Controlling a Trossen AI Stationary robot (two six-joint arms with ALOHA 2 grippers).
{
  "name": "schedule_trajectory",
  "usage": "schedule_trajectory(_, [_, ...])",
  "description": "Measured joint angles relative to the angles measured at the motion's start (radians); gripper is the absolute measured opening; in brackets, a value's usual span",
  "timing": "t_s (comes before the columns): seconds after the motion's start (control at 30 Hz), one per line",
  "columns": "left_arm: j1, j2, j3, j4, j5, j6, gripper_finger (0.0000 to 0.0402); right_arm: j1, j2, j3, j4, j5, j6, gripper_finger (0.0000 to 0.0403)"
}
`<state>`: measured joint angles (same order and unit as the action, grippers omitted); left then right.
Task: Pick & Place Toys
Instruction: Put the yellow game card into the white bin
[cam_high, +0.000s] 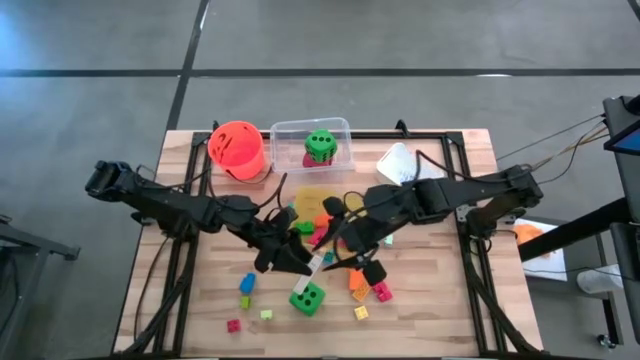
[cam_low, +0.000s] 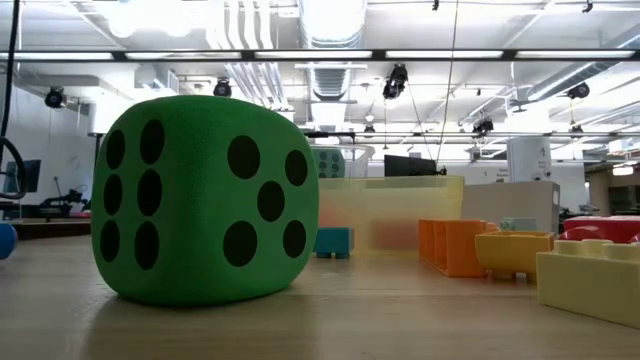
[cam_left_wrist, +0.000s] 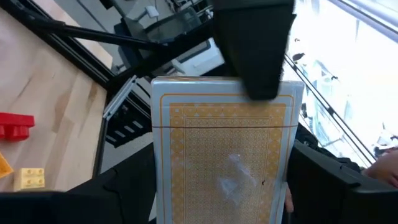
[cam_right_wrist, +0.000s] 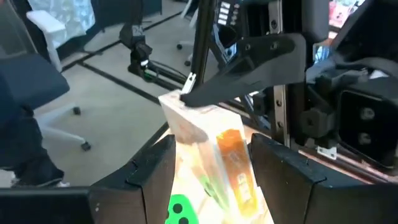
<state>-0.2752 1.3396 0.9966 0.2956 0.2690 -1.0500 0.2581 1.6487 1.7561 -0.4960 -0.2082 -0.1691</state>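
Fingers of the left gripper (cam_left_wrist: 221, 186) and the right gripper (cam_right_wrist: 211, 168) stand part-open, the left clamped on one patterned card pack (cam_left_wrist: 227, 155), the right not yet closed on it, over the mid-tabletop (cam_high: 430, 300). No toy is held. The green dotted die (cam_high: 308, 297) lies nearby among loose plastic blocks (cam_high: 246, 284). It looks soft and light; I'd pinch opposite flat faces.

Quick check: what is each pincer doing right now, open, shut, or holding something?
Left pincer: shut on the card box, orange patterned.
Right pincer: part-open around the same card box; both meet above the table's middle.
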Motion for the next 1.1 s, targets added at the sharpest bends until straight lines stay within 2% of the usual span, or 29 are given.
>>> schedule_trajectory(0.33, [0.0,0.0,0.0,0.021,0.032,0.029,0.0283,-0.002,0.067,0.084,-0.043,-0.036,-0.045,0.0195])
schedule_trajectory(0.43, [0.004,0.0,0.0,0.034,0.039,0.035,0.0283,-0.005,0.068,0.085,-0.048,-0.056,-0.044,0.0167])
schedule_trajectory(0.67, [0.008,0.0,0.0,0.071,0.051,0.048,0.0283,-0.006,0.065,0.086,-0.039,-0.065,-0.078,0.0069])
schedule_trajectory(0.97, [0.012,0.0,0.0,0.078,0.053,0.046,0.0283,-0.006,0.062,0.085,-0.04,-0.088,-0.077,0.0065])
schedule_trajectory(1.03, [0.013,0.0,0.0,0.081,0.05,0.041,0.031,-0.007,0.061,0.085,-0.039,-0.098,-0.061,0.0065])
schedule_trajectory(1.1, [0.013,0.0,0.0,0.087,0.04,0.041,0.0361,-0.007,0.06,0.084,-0.047,-0.11,-0.028,0.0065])
